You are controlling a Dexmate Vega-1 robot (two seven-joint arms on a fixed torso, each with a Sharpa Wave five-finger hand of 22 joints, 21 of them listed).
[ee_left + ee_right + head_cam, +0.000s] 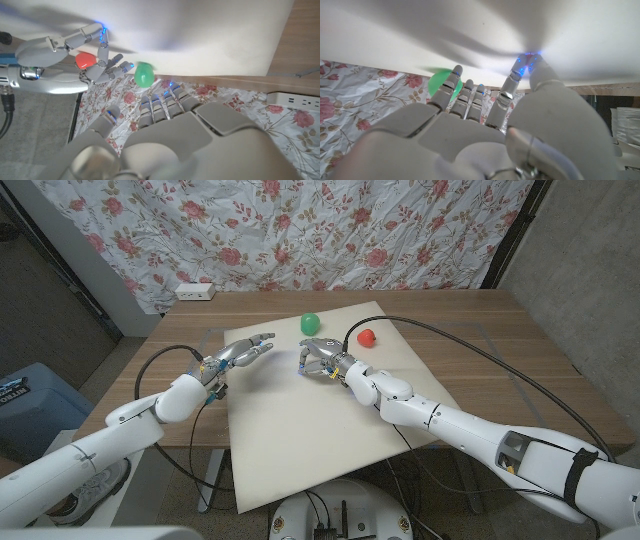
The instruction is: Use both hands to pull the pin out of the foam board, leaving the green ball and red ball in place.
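Note:
A white foam board (300,430) lies on the wooden table. The green ball (310,323) and the red ball (366,337) sit near its far edge. My right hand (320,360) stands on the board just in front of the two balls, fingers curved down. In the right wrist view its thumb and a finger (530,62) meet at the board's surface; the pin is hidden there. My left hand (243,352) hovers over the board's left part, fingers stretched toward the right hand and holding nothing. The left wrist view shows the right hand (85,55), the red ball (86,60) and the green ball (144,74).
A white power strip (195,292) lies at the table's far left corner. A black cable (480,345) runs over the table's right side to the right arm. A flowered cloth (300,230) hangs behind the table.

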